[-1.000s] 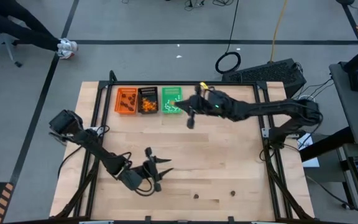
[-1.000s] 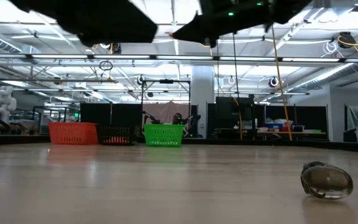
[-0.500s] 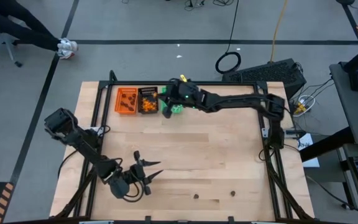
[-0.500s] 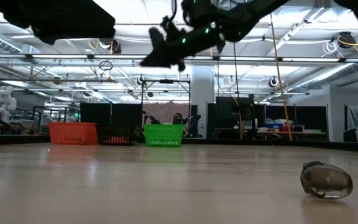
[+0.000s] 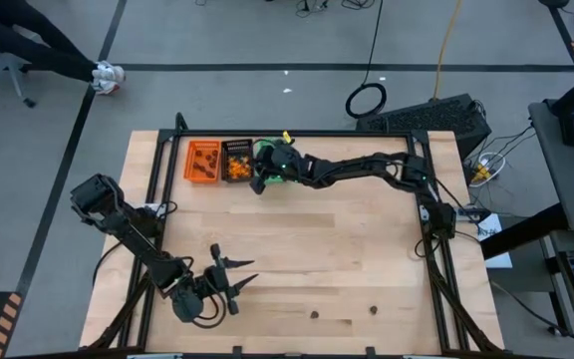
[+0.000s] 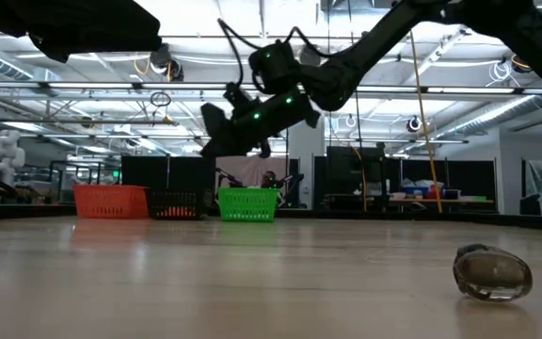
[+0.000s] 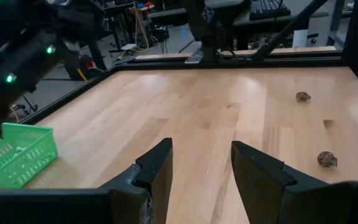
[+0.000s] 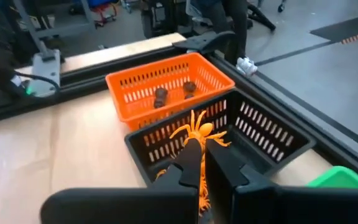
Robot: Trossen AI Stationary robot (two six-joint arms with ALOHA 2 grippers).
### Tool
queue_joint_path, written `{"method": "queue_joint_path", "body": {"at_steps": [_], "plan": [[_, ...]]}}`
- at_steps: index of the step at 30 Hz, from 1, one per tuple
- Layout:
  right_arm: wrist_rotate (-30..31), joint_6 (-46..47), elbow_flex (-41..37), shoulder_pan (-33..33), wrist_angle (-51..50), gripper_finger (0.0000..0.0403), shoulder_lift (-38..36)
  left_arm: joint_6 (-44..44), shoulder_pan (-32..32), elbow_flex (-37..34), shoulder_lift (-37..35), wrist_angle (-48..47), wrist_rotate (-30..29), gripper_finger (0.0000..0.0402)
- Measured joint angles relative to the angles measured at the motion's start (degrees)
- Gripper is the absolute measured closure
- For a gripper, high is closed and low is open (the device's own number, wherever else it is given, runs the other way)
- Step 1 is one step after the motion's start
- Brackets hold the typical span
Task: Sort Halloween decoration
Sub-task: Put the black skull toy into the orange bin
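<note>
Right claw: pinched shut on an orange spider toy, legs sticking out past the finger tips. Hangs right over the black tray now, next to the orange tray. A second ago sat out past the far side of the green tray; has swung across above it since. So: carried to the drop spot, not yet let go. Looks like the right home too, with what may be more orange bits down in that black tray, though hard to tell through the slats. In the orange tray, several dark brown blobs.

Left claw: fingers apart, holding nothing, held up near the front edge of the table. Has pulled back a little to the left.

Still out on the wood, near the front: two more dark brown blobs, well apart from all three trays. Next after the drop, most likely: picking those up. Nearly done, then.
</note>
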Motion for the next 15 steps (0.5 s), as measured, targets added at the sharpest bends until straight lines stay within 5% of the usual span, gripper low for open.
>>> {"method": "queue_joint_path", "body": {"at_steps": [11, 15], "plan": [[2.8, -1.1, 11.7, 0.1, -11.7, 0.0400, 7.3, 0.0, 0.0, 0.0, 0.0, 0.3, 0.1, 0.0240], [2.7, -1.8, 12.5, 0.1, -14.1, 0.0368, 7.4, 0.0, -0.1, 0.0, 0.0, 0.3, 0.2, 0.0240]]}}
